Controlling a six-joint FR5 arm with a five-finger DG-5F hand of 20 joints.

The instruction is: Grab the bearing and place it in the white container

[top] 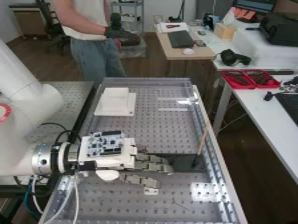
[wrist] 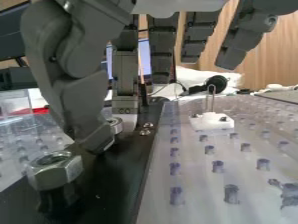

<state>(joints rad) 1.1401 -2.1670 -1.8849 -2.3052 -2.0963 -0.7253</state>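
Note:
In the high view the hand (top: 149,164) is low over the bench's near half, palm down, its fingers straight and pointing toward the right rail. The wrist view shows the hand (wrist: 125,75) with its fingers hanging straight and the thumb lowered over a black plate. A shiny round metal piece, seemingly the bearing (wrist: 116,124), stands close behind the thumb's tip, against a fingertip; whether the thumb touches it I cannot tell. Farther up the bench, left of its middle, lies the white container (top: 115,102), a boxy shape on a flat base.
A large hex nut (wrist: 54,170) rises from the black plate (top: 187,162) near the thumb. A small white block (wrist: 211,121) with a wire loop sits on the perforated surface. One thin brown stick (top: 201,145) leans by the right metal rail (top: 216,150).

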